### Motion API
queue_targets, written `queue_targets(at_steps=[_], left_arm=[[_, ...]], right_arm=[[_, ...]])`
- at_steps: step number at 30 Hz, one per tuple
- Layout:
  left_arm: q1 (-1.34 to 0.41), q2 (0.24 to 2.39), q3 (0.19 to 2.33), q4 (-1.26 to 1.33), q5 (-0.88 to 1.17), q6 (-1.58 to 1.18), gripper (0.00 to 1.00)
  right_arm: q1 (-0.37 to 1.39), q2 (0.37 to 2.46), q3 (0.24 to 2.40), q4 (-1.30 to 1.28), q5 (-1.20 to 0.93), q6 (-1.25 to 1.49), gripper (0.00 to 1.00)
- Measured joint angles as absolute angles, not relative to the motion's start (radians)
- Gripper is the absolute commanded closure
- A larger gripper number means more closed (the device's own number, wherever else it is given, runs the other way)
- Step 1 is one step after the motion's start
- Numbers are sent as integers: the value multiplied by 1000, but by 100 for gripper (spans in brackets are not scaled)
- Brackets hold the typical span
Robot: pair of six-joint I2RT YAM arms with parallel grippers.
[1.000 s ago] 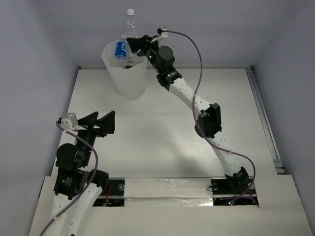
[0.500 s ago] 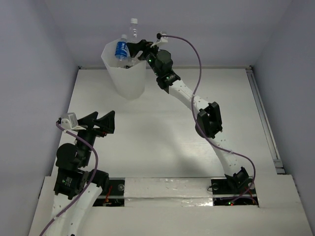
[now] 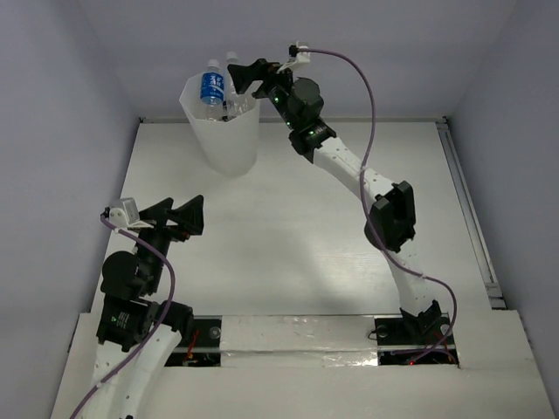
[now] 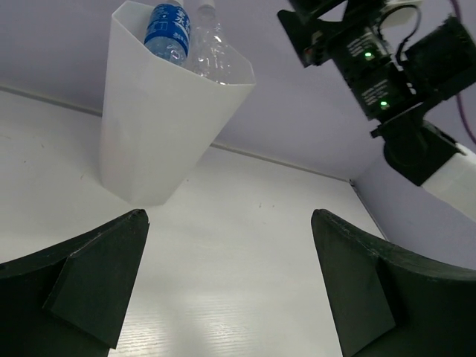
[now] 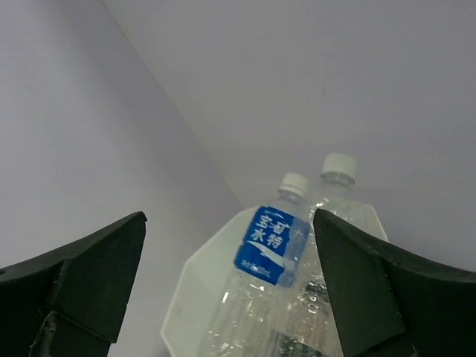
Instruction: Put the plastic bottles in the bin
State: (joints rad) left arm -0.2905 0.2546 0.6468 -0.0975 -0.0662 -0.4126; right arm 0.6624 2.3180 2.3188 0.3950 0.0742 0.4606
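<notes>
Right arm reaches to the far left corner of the table [image 3: 288,227]. My right gripper [image 3: 247,77] hangs high, just beside the rim of the bin [image 3: 229,144] on its right side. Right jaws are spread wide with nothing between them. The right wrist view shows both fingers [image 5: 82,275] apart at the frame edges and the bin's mouth below and beyond them. The bin stands upright on the table near the back wall, its faceted translucent sides widening toward the rim. Two plastic bottles stand in it, roughly upright and side by side, with necks and caps above the rim. The blue-labelled bottle [image 5: 271,238] has a white cap and stands on the left in the top view. The clear bottle [image 5: 335,201], also white-capped, is close beside it on the side nearer my right gripper; I cannot tell whether the two touch. The lower parts of both are blurred by the bin wall. My left gripper [image 3: 179,214] hovers over the near-left part of the table, well apart from the bin and pointing toward it. Left jaws are released and wide, holding nothing. The left wrist view shows only bare table between the two fingers [image 4: 97,275].
</notes>
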Motion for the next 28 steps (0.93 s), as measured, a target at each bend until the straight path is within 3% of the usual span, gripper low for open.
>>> queue_targets(at_steps=[3,4,5,6,7,9,15,18,19,21,28], left_arm=[[-290,260,647,-101,-73,-412,9],[-290,262,647,-103,-76,-412,9],[-287,264,647,-104,-79,-412,8],[-285,266,647,-105,-80,-412,8],[-283,267,647,-108,-81,-412,8],[-280,268,647,-113,-88,-413,8],[-279,271,647,-125,-111,-418,7],[-279,284,648,-126,-115,-424,6],[-279,290,648,-128,-118,-426,6],[-279,305,653,-139,-128,-430,6],[-279,376,683,-186,-151,-453,8]], right_arm=[[662,2189,2166,425,76,448,0],[662,2143,2110,440,75,444,9],[662,2072,2008,469,73,436,21],[662,2010,1922,485,72,436,40],[662,1930,1808,522,69,429,77],[663,1765,1582,566,63,427,100],[663,1224,1043,645,62,419,99],[665,929,842,645,110,427,60],[665,862,801,641,128,425,33],[667,685,709,611,181,426,17],[667,359,603,445,353,375,15]])
